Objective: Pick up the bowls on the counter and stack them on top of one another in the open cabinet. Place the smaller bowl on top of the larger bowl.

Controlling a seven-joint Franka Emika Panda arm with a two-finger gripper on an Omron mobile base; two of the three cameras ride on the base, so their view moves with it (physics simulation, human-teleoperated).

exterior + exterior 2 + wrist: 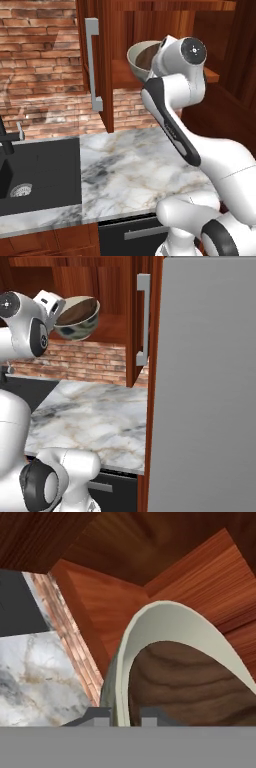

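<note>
The larger bowl (133, 64), pale with a blotchy grey outside, hangs tilted in the air in front of the open cabinet's shelf (124, 76). My gripper (125, 714) is shut on its pale rim (165, 614), one fingertip inside and one outside. The smaller bowl (192, 682), dark brown and wood-like, lies inside the larger bowl. From the right base view the larger bowl (79, 326) tips to the left, with the smaller bowl (75, 310) nested in it and my gripper (56, 315) at its left rim. The counter (135, 165) lies below.
The cabinet door (102, 60) stands open to the left of the bowls, its grey bar handle (92, 65) facing out. A black sink (40, 172) with a faucet (7, 140) is set in the counter's left. A tall grey panel (205, 381) stands on the right.
</note>
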